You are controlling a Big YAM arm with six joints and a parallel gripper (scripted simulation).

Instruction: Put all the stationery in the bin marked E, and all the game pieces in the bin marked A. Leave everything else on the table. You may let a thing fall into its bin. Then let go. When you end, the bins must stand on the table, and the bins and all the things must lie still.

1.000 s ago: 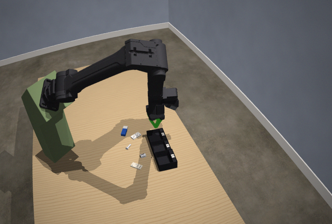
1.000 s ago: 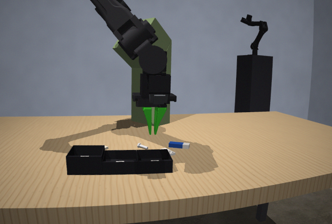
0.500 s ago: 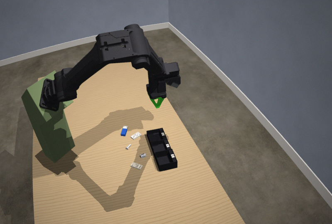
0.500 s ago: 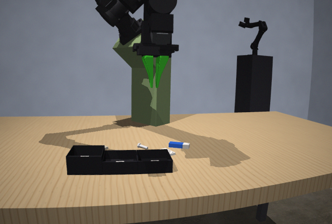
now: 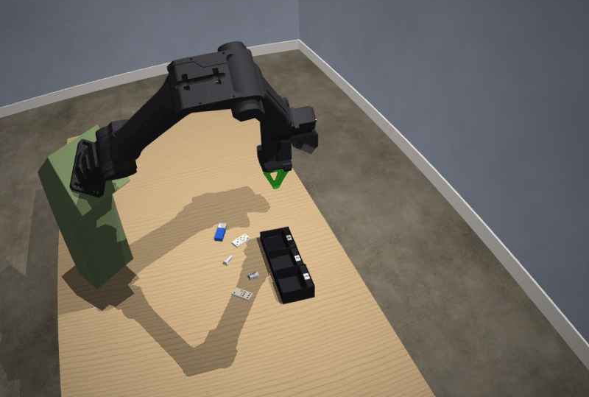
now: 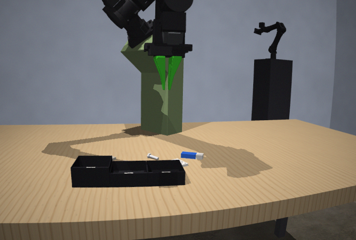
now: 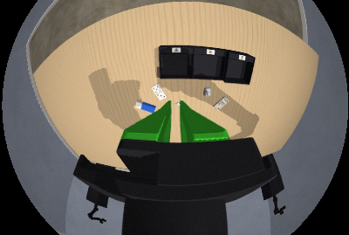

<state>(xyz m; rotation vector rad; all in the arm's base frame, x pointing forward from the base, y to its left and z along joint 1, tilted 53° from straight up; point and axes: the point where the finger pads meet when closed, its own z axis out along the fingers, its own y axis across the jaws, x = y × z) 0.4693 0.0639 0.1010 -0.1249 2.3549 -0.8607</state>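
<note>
Blue-and-white eraser (image 5: 219, 232) (image 6: 188, 155) (image 7: 147, 107) on wooden table (image 5: 342, 359) (image 6: 258, 191) (image 7: 183, 21), raised end effector (image 5: 275, 187) (image 6: 166, 89) (image 7: 175, 101) nearly closed

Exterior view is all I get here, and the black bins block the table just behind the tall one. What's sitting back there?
Observer: The top view shows two small things on that side: a grey piece with dark marks and, farther from the bins, a domino lying flat.
Operator: The bin labels are only thin strips to me. Which one is A?
Observer: The wrist view reads A on the label of the end bin nearest the blue and white block.
Operator: I can't see down to the bin floors. Anything in there?
Observer: From the top, I can make out no piece in any of the three, though they are dark inside.
</note>
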